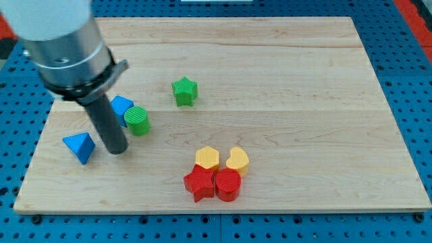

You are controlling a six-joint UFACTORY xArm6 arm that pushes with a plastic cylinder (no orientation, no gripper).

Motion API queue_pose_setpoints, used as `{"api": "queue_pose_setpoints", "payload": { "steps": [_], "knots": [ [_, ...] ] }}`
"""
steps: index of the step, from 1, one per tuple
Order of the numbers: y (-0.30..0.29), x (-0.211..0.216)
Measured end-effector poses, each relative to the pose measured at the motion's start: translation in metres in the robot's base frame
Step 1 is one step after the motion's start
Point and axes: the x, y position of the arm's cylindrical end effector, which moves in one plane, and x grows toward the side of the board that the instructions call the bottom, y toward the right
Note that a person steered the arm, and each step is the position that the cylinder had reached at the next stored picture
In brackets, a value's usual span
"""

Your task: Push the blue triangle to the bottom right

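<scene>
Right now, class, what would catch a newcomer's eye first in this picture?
The big grey arm with its dark rod at the view's left dominates; my tip sits between the blue triangle block and the green round block. Lower centre, two yellow blocks and two red blocks cluster on the wooden board.

We find nothing to read here: no words, labels, brands, numbers or signs on the counter [283,101] or on any of the coloured blocks, and none on the arm's grey housing [64,47] or the blue pegboard [412,81] around the counter.
</scene>
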Motion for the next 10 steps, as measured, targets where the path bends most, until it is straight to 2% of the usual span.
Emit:
{"api": "queue_pose_setpoints", "payload": {
  "steps": [1, 3, 5, 6, 7, 8, 9, 10],
  "knots": [
    [0.006, 0.0],
    [-0.053, 0.066],
    [-0.11, 0.009],
    [-0.029, -0.007],
    [0.025, -0.03],
    [0.062, -0.033],
    [0.022, -0.041],
    [0.016, 0.003]
  ]
}}
